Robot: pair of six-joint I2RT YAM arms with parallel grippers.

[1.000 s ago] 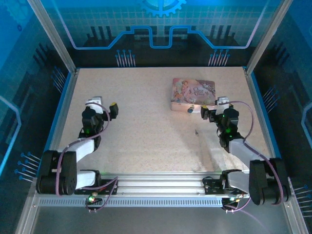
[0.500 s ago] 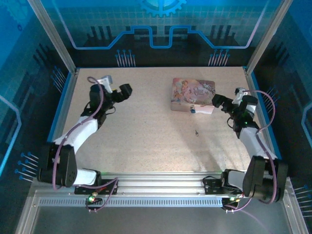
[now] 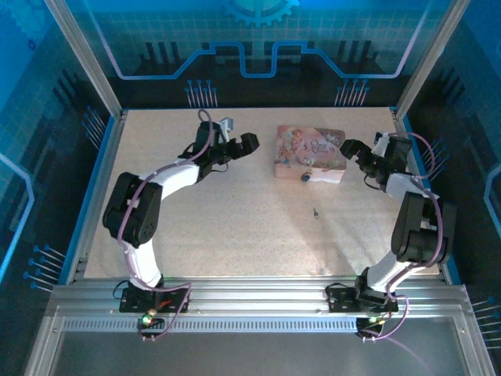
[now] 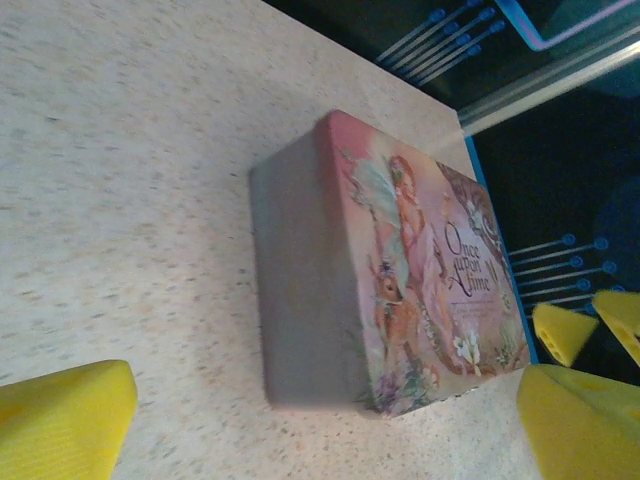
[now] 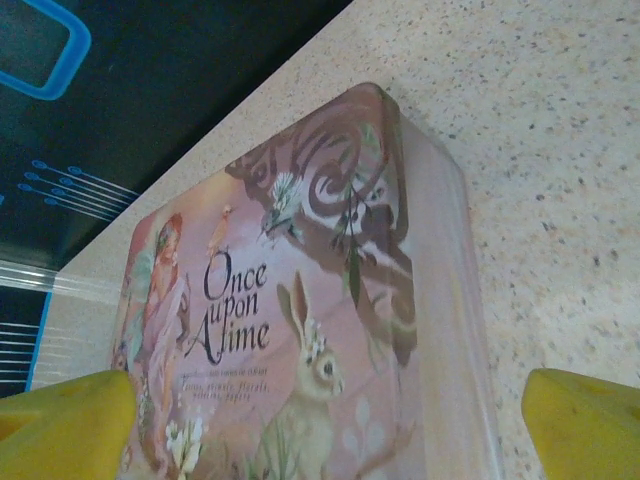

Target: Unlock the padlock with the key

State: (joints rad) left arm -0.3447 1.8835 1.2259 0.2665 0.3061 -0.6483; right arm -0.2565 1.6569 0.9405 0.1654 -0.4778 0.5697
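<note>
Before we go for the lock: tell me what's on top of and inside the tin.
Nothing rests on top of the tin; only its printed lid shows. It is shut, so the inside is hidden. The padlock sits at its near side.

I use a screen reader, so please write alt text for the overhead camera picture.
A pink illustrated tin sits on a speckled beige table, a tiny padlock at its near side and a dark key lying nearer the arms. The left claw and right claw, both open, flank it.
</note>
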